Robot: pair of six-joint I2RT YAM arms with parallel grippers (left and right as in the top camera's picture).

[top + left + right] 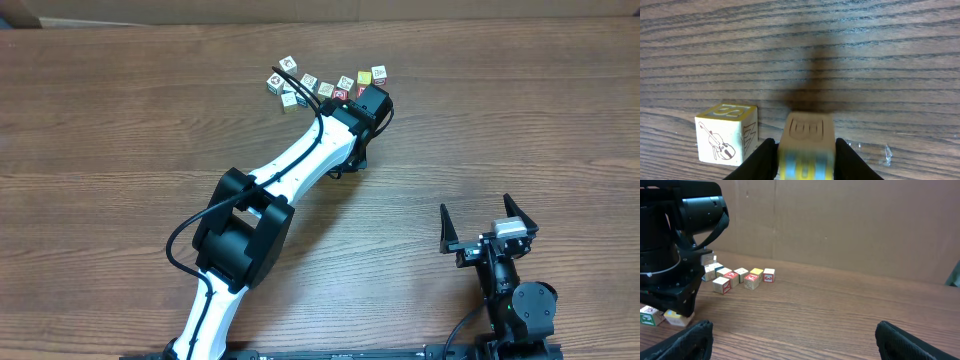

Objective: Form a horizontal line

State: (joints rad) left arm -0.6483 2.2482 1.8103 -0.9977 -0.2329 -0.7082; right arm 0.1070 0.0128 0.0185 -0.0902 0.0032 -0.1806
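In the left wrist view, my left gripper (805, 144) points down at the table, its black fingers (762, 160) pressed against both sides of a pale yellow cube (807, 135) with a blurred blue-and-yellow front face. Just left of it stands a white cube with a violin picture (726, 135). The right wrist view shows the same pair, a white-green cube (647, 316) and the pale cube (678, 318), side by side under the left gripper's body (670, 280). The horizontal line is hidden under the left arm (300, 160) in the overhead view. My right gripper (477, 206) is wide open and holds nothing.
A loose cluster of several picture cubes (325, 88) lies just beyond the left wrist, also seen in the right wrist view as scattered cubes (742, 275). A cardboard wall (850, 220) stands behind the table. The right arm's base (520, 300) sits at the near right edge.
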